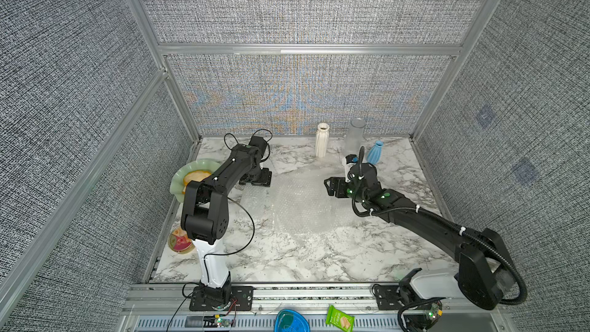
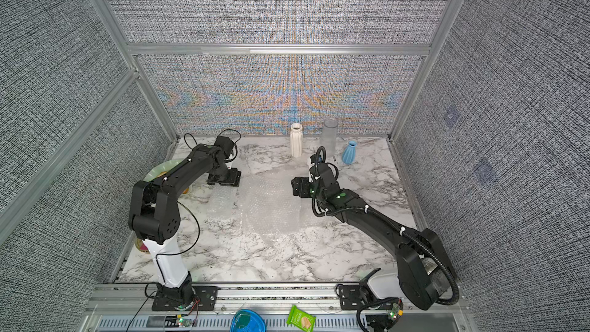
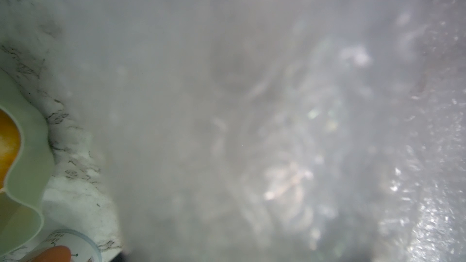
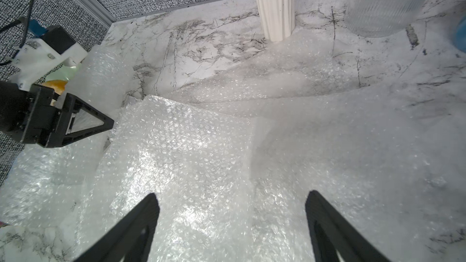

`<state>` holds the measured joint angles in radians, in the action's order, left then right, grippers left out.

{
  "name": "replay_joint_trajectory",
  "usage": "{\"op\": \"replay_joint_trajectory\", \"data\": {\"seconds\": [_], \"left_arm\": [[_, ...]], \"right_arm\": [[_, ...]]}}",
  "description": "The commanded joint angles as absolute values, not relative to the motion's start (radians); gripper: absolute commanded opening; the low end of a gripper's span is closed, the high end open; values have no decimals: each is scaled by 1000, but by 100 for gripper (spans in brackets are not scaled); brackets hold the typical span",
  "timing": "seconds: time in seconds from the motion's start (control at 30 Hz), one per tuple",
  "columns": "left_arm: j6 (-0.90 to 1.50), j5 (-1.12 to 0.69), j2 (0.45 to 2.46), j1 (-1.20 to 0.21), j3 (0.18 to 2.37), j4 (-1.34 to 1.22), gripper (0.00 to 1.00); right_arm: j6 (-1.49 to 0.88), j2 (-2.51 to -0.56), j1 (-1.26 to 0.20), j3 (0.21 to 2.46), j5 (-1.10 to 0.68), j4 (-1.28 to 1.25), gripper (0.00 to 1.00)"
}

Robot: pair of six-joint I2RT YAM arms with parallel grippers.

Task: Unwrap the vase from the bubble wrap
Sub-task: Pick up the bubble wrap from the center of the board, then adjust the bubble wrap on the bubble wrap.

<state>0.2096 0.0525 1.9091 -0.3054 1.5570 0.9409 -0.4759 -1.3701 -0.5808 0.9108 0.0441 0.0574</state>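
Sheets of clear bubble wrap [image 1: 303,206] [image 2: 271,206] [image 4: 201,147] lie spread over the middle of the marble table [image 1: 319,257]. A loose sheet of bubble wrap [image 4: 100,71] is at their left edge. My left gripper [image 1: 255,183] [image 2: 223,183] is at this sheet, with one black finger [image 4: 88,122] lying against its near side. The other finger is hidden. Blurred wrap fills the left wrist view. My right gripper [image 4: 232,197] [image 1: 330,186] stands open just above the flat sheet, with nothing between its fingers.
A white ribbed vase [image 1: 322,140], a clear glass vase [image 1: 355,135] and a blue vase [image 1: 375,152] stand bare at the back. A green plate [image 1: 188,174] [image 3: 22,160] and a round tin [image 1: 180,241] sit along the left edge. A blue bowl [image 1: 290,320] and a green packet [image 1: 340,317] lie off the table's front.
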Motion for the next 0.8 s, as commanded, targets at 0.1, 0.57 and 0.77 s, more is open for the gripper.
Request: {"op": "replay_joint_trajectory", "data": {"seconds": [0.1, 0.57, 0.77], "left_arm": [[210, 15, 1884, -304, 1531, 944, 72], [234, -68, 1908, -305, 1386, 841, 74], [267, -60, 1924, -303, 1343, 804, 77]], "right_arm": [[-489, -1395, -594, 918, -1, 34, 86], [-500, -1693, -754, 1128, -25, 76, 84], [-513, -1813, -785, 1185, -8, 93, 82]]}}
